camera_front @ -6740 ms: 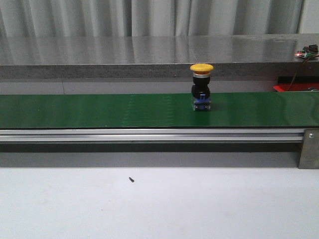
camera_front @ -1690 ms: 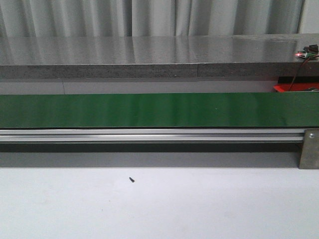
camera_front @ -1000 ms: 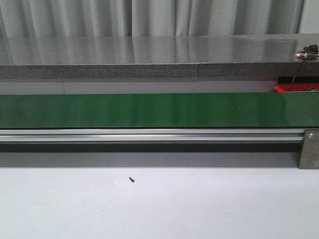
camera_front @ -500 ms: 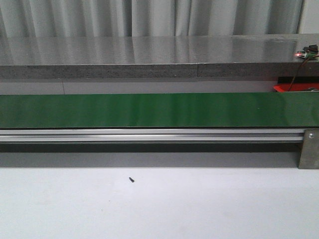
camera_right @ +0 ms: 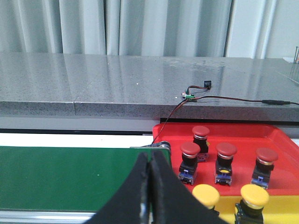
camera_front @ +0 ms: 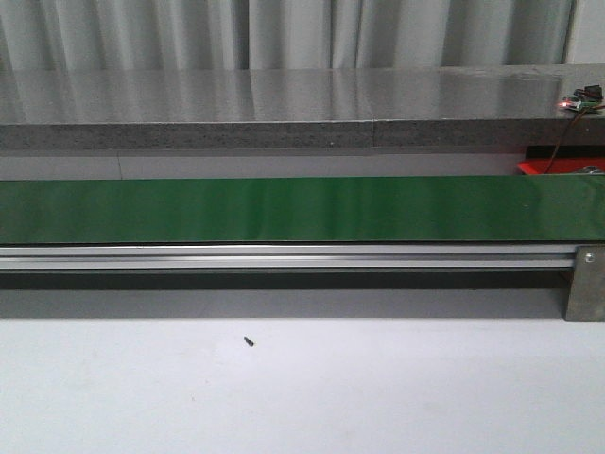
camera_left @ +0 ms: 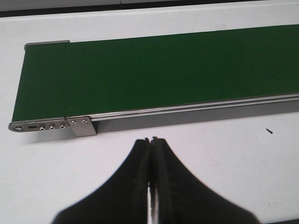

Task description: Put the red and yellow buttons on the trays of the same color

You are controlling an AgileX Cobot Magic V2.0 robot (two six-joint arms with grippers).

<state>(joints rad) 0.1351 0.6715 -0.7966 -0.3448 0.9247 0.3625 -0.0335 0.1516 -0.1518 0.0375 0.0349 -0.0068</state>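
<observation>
Both pincers — left gripper, right gripper — are closed, empty. Red buttons: rigid, light, top-heavy — best grasped at the black body.

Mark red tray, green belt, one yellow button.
red tray (camera_right: 280, 135), right wrist view, bare floor near its far rim.
green belt (camera_front: 284, 208), front view, mid surface.
yellow button (camera_right: 254, 196), right wrist view, cap top.

Four red buttons, each a red mushroom cap on a black body, stand upright on the red tray at the right end of the scene, just beyond the green belt's end. Nearer than them, two yellow buttons with yellow caps stand upright on the yellow tray, which lies just beside the red tray's near edge.
</observation>
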